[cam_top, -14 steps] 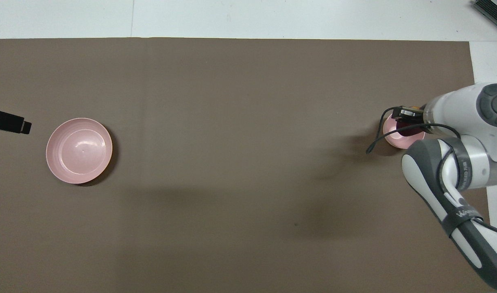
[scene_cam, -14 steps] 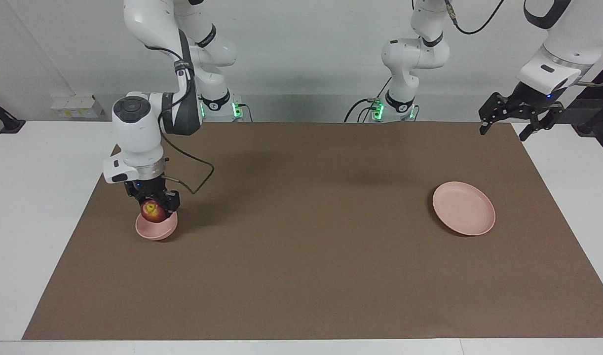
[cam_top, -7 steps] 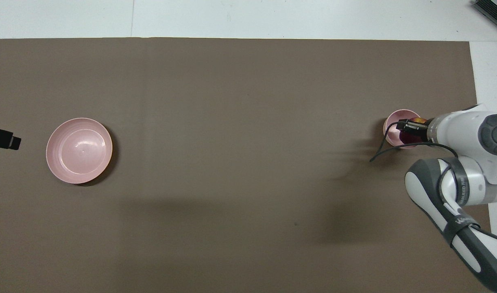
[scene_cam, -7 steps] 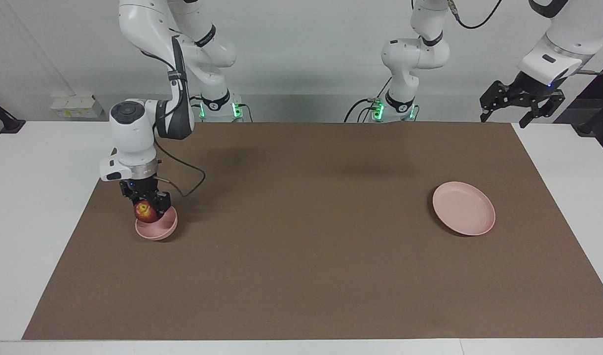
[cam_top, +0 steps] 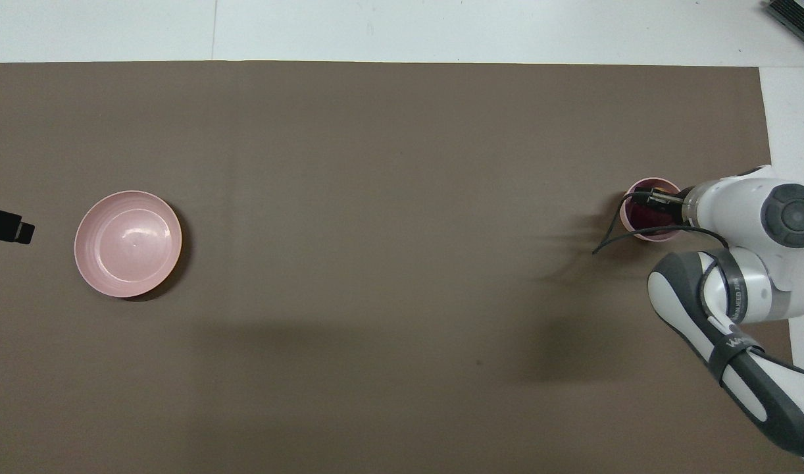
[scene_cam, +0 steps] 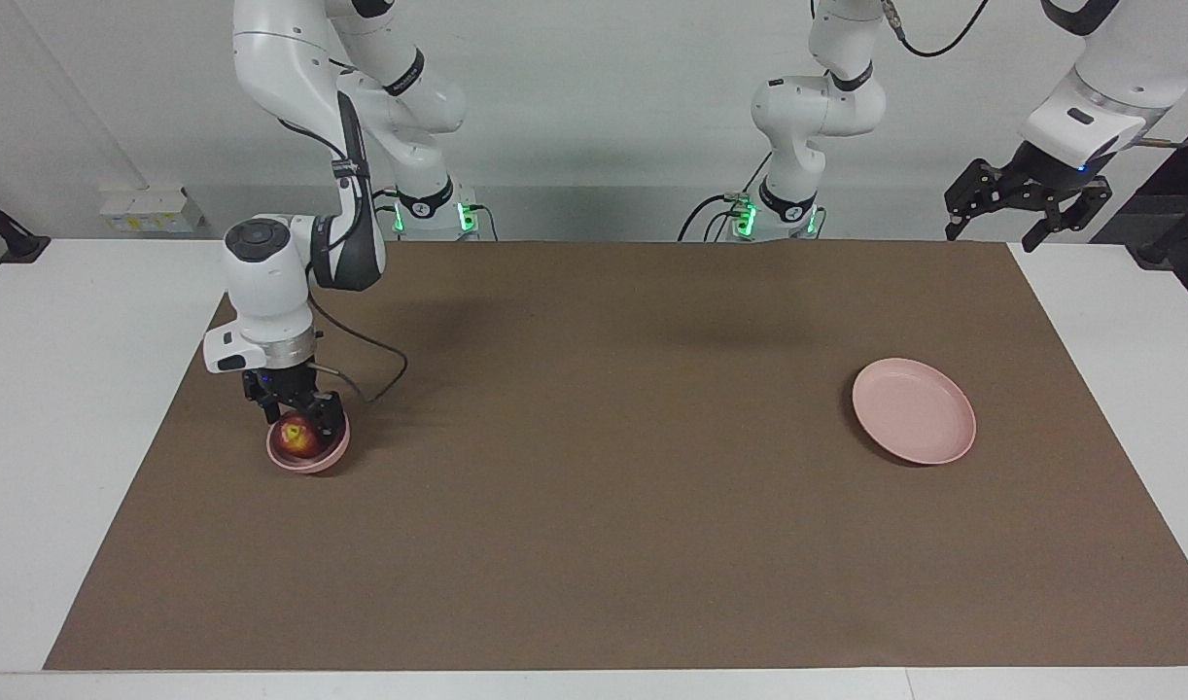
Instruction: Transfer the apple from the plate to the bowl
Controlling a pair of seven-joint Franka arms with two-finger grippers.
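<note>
The dark red apple (scene_cam: 298, 438) with a yellowish patch sits low inside the small pink bowl (scene_cam: 314, 461) at the right arm's end of the mat. My right gripper (scene_cam: 297, 424) reaches down into the bowl and is open around the apple. In the overhead view the right gripper (cam_top: 658, 201) covers most of the apple (cam_top: 641, 212) and bowl (cam_top: 627, 214). The flat pink plate (scene_cam: 913, 410) lies empty at the left arm's end and also shows in the overhead view (cam_top: 127, 243). My left gripper (scene_cam: 993, 233) is open and waits high up past the mat's corner.
A brown mat (scene_cam: 594, 457) covers most of the white table (scene_cam: 79, 408). A black cable (scene_cam: 385, 365) loops from the right wrist beside the bowl. Only the left gripper's tip (cam_top: 7, 224) shows at the edge of the overhead view.
My right gripper has come down with the apple, which now sits lower in the bowl. The left gripper rose a little at first, then stayed still.
</note>
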